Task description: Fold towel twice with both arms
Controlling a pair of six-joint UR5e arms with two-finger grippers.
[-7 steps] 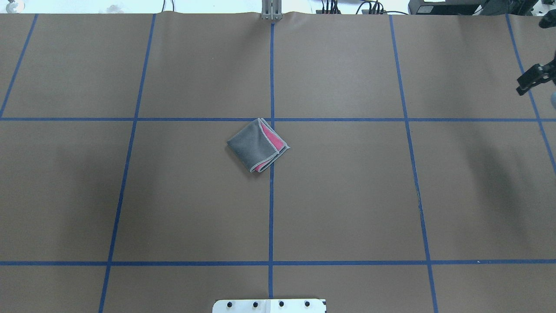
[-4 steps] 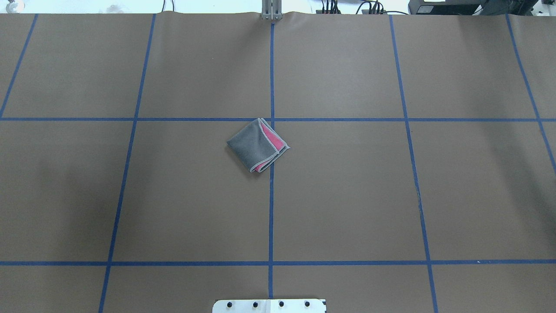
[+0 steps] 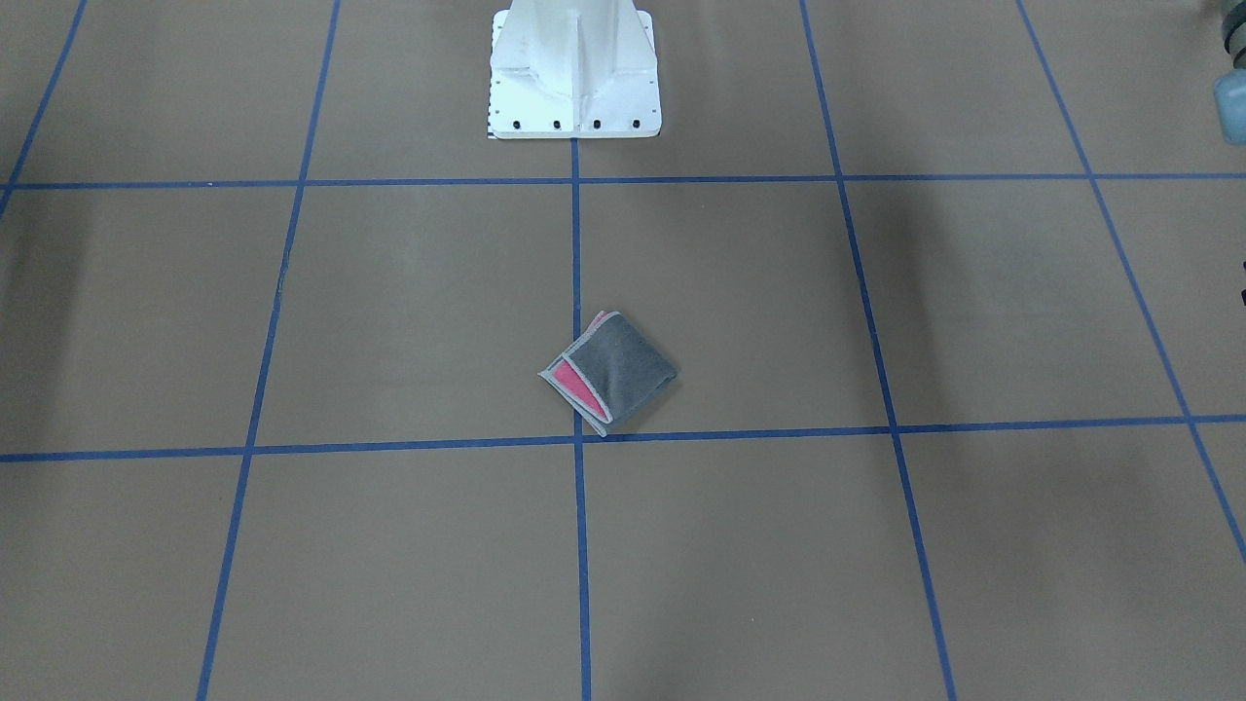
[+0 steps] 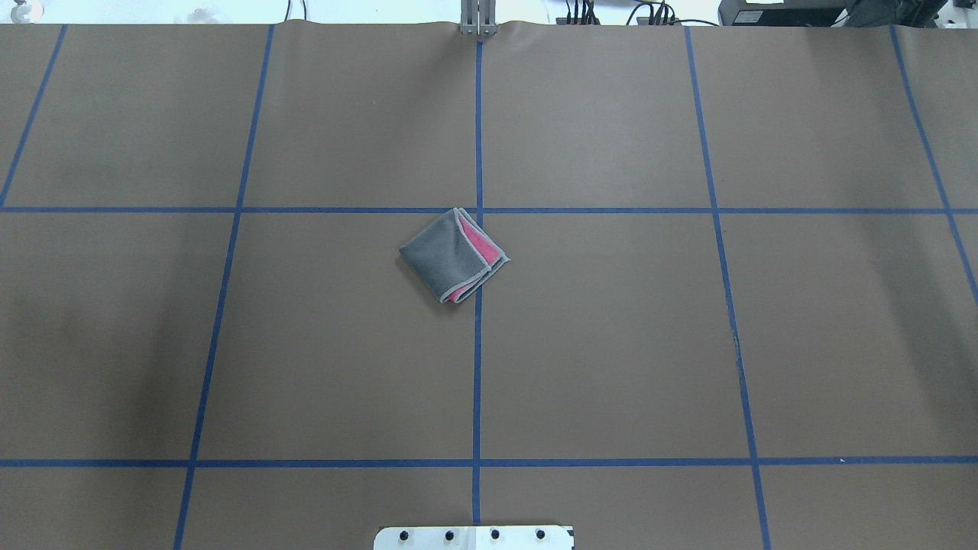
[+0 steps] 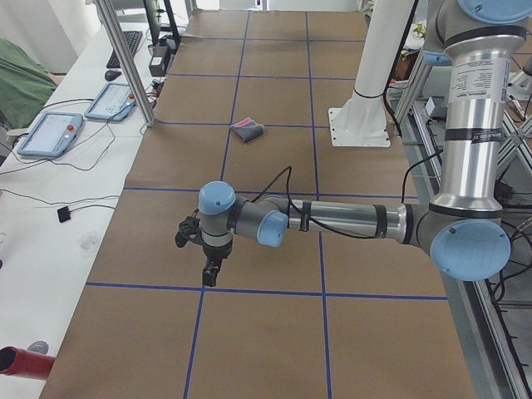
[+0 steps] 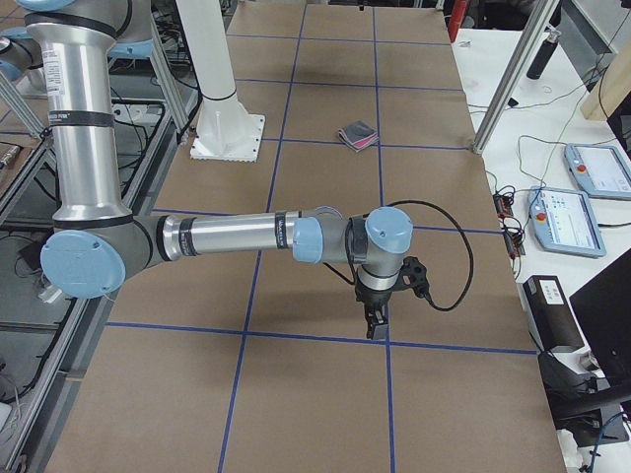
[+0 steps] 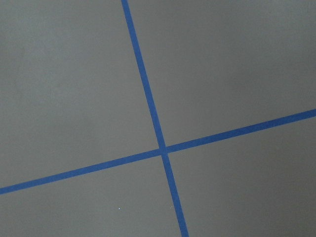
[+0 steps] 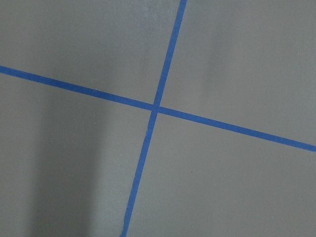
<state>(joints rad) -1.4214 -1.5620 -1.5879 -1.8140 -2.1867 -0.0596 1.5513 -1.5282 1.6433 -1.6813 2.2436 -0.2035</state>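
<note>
step: 2 folds look done, towel (image 4: 447,256) lies alone | left gripper (image 5: 209,273), right gripper (image 6: 377,325): cannot tell how open, no towel held | next: probably no move needed

Left gripper (image 5: 209,274) hangs small and dark, centre-left of the exterior left view, and how open its jaws are can't be told. Same story for the right gripper (image 6: 376,325), just below centre of the exterior right view. In the upper right of the front-facing view, the left arm (image 3: 1230,97) shows only a pale blue joint cap, sliced by the edge. The white pedestal base (image 4: 474,537) is cut by the overhead's bottom edge. The towel (image 5: 248,130) sits in the upper middle, its layers too small to count.
</note>
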